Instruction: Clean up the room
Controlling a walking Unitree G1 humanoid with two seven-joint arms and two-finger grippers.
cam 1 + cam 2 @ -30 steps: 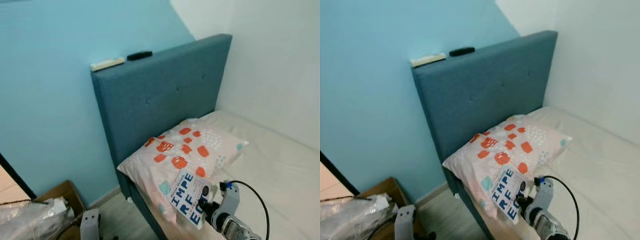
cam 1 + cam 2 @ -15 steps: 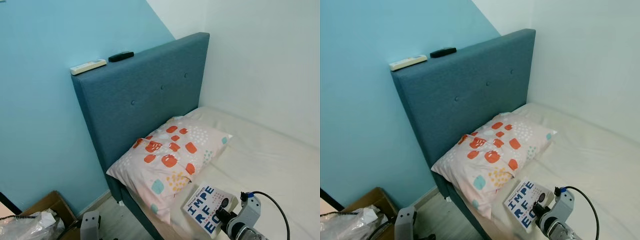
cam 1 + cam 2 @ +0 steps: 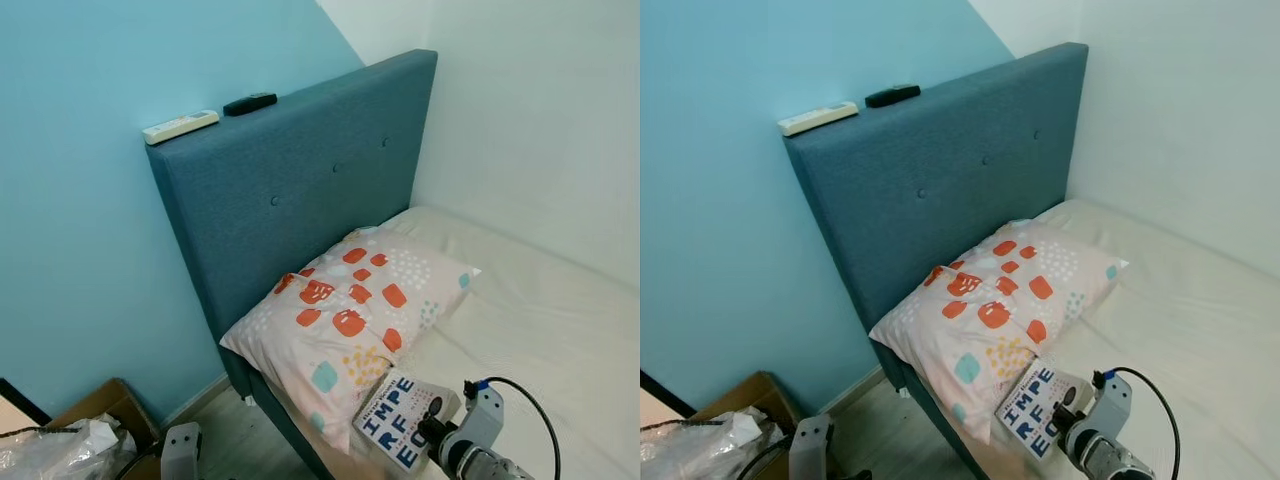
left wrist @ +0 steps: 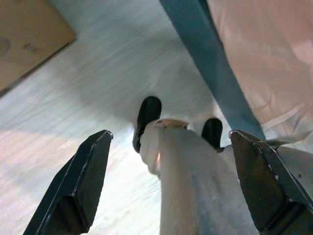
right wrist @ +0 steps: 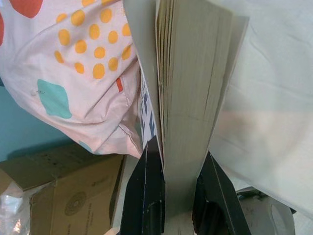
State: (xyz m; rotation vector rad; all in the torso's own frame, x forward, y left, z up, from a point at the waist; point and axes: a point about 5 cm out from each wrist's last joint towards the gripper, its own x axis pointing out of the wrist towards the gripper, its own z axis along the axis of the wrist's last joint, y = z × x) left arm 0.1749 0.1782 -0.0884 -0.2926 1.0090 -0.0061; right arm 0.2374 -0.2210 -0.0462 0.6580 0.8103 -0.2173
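Observation:
My right gripper is shut on a white paperback book with large blue letters on its cover. I hold it low over the near edge of the bed, just in front of the patterned pillow. In the right wrist view the book's page block stands clamped between the two black fingers. My left gripper hangs open beside the bed frame, above the pale wood floor and my own leg.
A blue upholstered headboard stands against the blue wall, with a white remote and a black remote on its top edge. The cream mattress runs right to a white wall. A cardboard box with plastic wrap sits at lower left.
The camera has swung and tilted, so the whole scene shifted. The book in my right gripper has dropped from over the pillow to the mattress edge in front of it.

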